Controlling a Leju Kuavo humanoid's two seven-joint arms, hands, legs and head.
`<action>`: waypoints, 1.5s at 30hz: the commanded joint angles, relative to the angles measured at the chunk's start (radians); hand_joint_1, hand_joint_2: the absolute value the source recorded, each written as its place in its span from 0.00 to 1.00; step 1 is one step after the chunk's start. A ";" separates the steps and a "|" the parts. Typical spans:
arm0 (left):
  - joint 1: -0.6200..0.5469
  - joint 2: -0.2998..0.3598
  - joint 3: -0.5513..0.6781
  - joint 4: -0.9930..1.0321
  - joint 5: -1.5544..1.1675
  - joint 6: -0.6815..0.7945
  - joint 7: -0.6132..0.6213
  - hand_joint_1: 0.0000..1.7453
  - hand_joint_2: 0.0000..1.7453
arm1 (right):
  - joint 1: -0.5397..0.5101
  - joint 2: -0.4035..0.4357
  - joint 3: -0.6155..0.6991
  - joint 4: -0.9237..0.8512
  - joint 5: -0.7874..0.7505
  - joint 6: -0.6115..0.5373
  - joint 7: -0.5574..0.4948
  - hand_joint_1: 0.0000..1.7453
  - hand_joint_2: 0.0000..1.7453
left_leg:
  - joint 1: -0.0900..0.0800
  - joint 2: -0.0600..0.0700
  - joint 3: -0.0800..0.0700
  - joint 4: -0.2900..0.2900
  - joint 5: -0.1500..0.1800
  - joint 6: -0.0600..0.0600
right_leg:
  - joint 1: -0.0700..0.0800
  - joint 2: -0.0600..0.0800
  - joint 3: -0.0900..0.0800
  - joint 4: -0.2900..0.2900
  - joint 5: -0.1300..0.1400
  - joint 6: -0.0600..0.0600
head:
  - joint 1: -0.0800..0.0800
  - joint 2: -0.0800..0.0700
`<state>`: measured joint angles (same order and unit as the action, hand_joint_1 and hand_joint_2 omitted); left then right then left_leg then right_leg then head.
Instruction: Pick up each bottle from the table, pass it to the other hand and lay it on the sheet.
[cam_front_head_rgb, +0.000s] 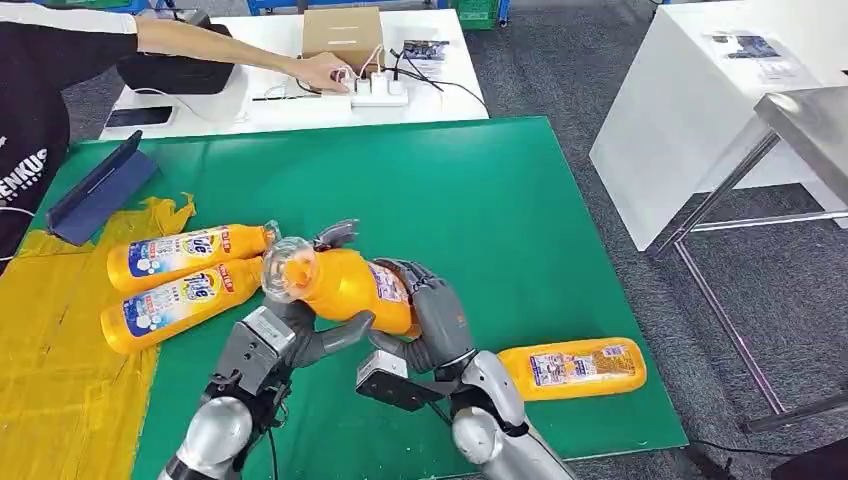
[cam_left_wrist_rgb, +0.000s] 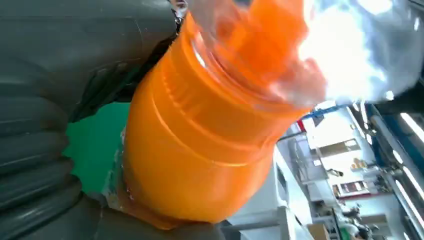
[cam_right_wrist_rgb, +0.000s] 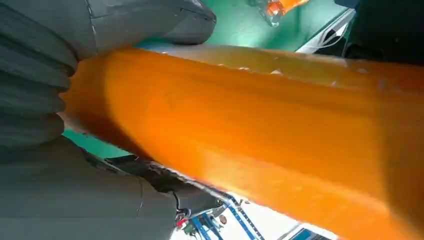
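From the head view, I have the orange bottle (cam_front_head_rgb: 345, 288) lifted over the green table (cam_front_head_rgb: 520, 210), my left hand (cam_front_head_rgb: 300, 335) wrapped near its clear cap and my right hand (cam_front_head_rgb: 430, 315) closed around its body. Two bottles (cam_front_head_rgb: 185, 275) lie at the yellow sheet (cam_front_head_rgb: 60, 380); another bottle (cam_front_head_rgb: 572, 368) waits on the table. In the left wrist view, my fingers (cam_left_wrist_rgb: 35, 150) hug the shoulder; the smooth plastic looks slippery and rigid, probably fairly heavy if full. In the right wrist view, the thumb (cam_right_wrist_rgb: 150, 22) presses the flank, the better hold.
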<state>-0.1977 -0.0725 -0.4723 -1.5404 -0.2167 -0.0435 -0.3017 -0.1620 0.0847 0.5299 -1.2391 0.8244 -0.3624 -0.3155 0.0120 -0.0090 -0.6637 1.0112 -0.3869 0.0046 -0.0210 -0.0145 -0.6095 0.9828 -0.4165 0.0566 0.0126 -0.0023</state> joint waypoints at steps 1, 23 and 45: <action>-0.040 -0.013 -0.070 0.093 0.049 -0.021 -0.002 1.00 1.00 | -0.071 0.025 0.077 0.073 -0.024 -0.008 -0.011 1.00 1.00 | 0.000 0.003 0.009 0.000 -0.003 0.000 | 0.001 0.004 0.008 0.000 -0.002 -0.004 | 0.000 0.000; -0.049 -0.007 -0.065 0.106 0.067 0.005 0.000 1.00 1.00 | -0.071 0.031 0.102 0.081 -0.047 -0.034 -0.015 1.00 1.00 | 0.000 0.002 0.007 0.000 -0.002 0.000 | 0.000 0.003 0.006 0.000 -0.002 -0.003 | 0.000 0.000; -0.049 -0.007 -0.065 0.106 0.067 0.005 0.000 1.00 1.00 | -0.071 0.031 0.102 0.081 -0.047 -0.034 -0.015 1.00 1.00 | 0.000 0.001 0.002 -0.001 -0.001 0.000 | 0.000 0.001 0.002 0.000 0.000 -0.001 | 0.000 0.000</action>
<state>-0.2260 -0.0839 -0.4936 -1.5030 -0.1472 -0.0332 -0.3105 -0.1779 0.1122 0.5829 -1.2070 0.7748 -0.3994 -0.3201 0.0121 -0.0090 -0.6638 1.0112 -0.3869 0.0046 -0.0209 -0.0145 -0.6096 0.9829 -0.4165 0.0566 0.0122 -0.0023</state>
